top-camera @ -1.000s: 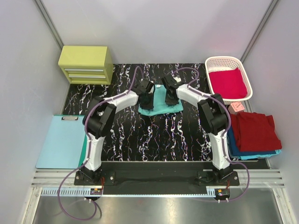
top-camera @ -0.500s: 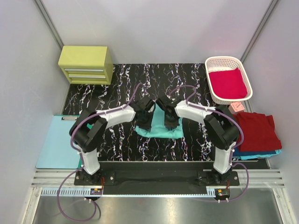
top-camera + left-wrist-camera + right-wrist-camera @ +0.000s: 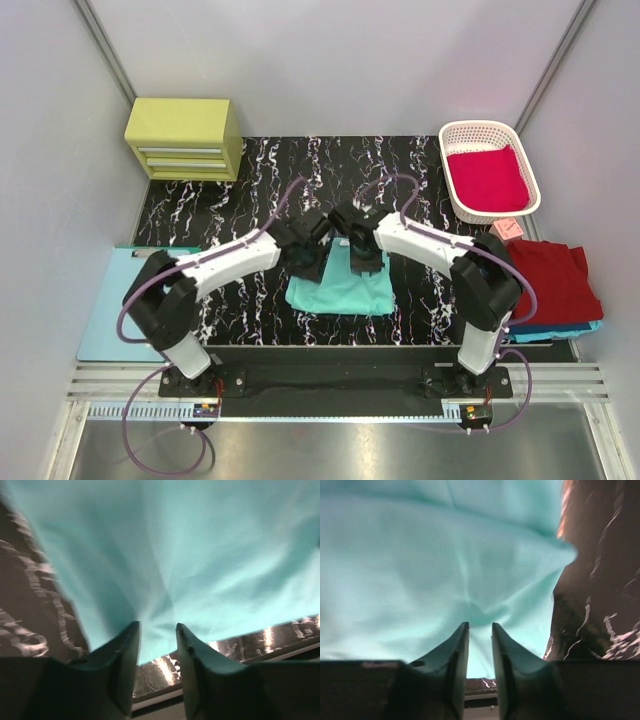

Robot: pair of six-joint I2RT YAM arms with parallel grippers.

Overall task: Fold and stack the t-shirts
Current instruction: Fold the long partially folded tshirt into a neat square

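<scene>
The mint-teal t-shirt (image 3: 342,287) lies partly folded on the black marbled table, near the middle front. My left gripper (image 3: 306,262) is opening over its far left edge; cloth puckers between the fingers in the left wrist view (image 3: 156,630). My right gripper (image 3: 364,262) is slightly open over its far right edge, and the cloth bunches between the fingers in the right wrist view (image 3: 480,627). A crimson shirt (image 3: 488,178) lies in the white basket (image 3: 470,131). A dark red shirt (image 3: 545,283) lies on a blue one (image 3: 500,315) at the right.
A yellow-green drawer unit (image 3: 183,138) stands at the back left. A pale blue clipboard (image 3: 125,305) lies off the table's left edge. A small pink object (image 3: 505,228) sits between the basket and the shirt stack.
Both grippers have pulled the mint-teal shirt's far edge from the table's back toward the front. The shirt now lies closer to the arm bases, spread out below the grippers.
</scene>
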